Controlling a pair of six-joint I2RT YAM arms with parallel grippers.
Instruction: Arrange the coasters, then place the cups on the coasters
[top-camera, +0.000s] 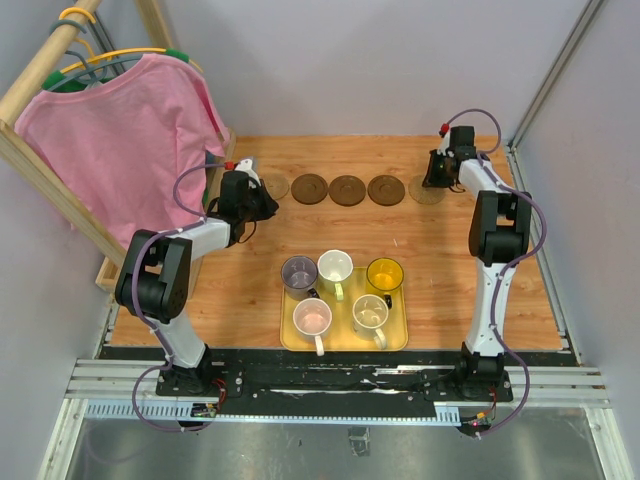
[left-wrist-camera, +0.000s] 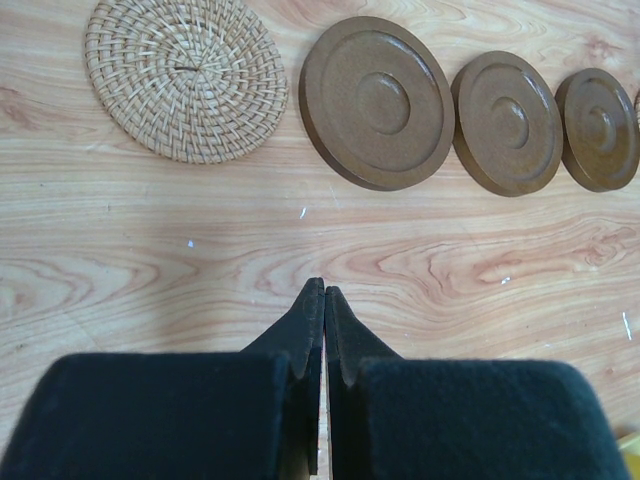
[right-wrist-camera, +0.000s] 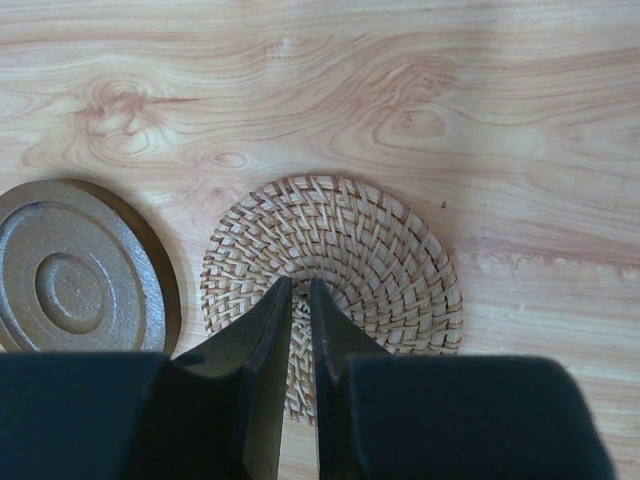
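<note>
Five coasters lie in a row across the far side of the table: a woven one (top-camera: 276, 186) (left-wrist-camera: 185, 75), three dark wooden ones (top-camera: 310, 188) (top-camera: 347, 190) (top-camera: 385, 189), and a second woven one (top-camera: 427, 192) (right-wrist-camera: 340, 260). My left gripper (top-camera: 258, 203) (left-wrist-camera: 324, 288) is shut and empty over bare wood, just short of the left woven coaster. My right gripper (top-camera: 434, 178) (right-wrist-camera: 300, 285) sits over the middle of the right woven coaster, its jaws a narrow slit apart with nothing between them. Five cups stand on the yellow tray (top-camera: 288, 335): grey-purple (top-camera: 298, 272), white-greenish (top-camera: 335, 267), yellow (top-camera: 384, 275), pink (top-camera: 312, 318), cream (top-camera: 370, 314).
A pink shirt (top-camera: 125, 140) hangs on a wooden rack (top-camera: 40, 165) at the far left, next to my left arm. Grey walls close in the table at the back and on the right. In the right wrist view a wooden coaster (right-wrist-camera: 75, 275) lies just left of the woven one.
</note>
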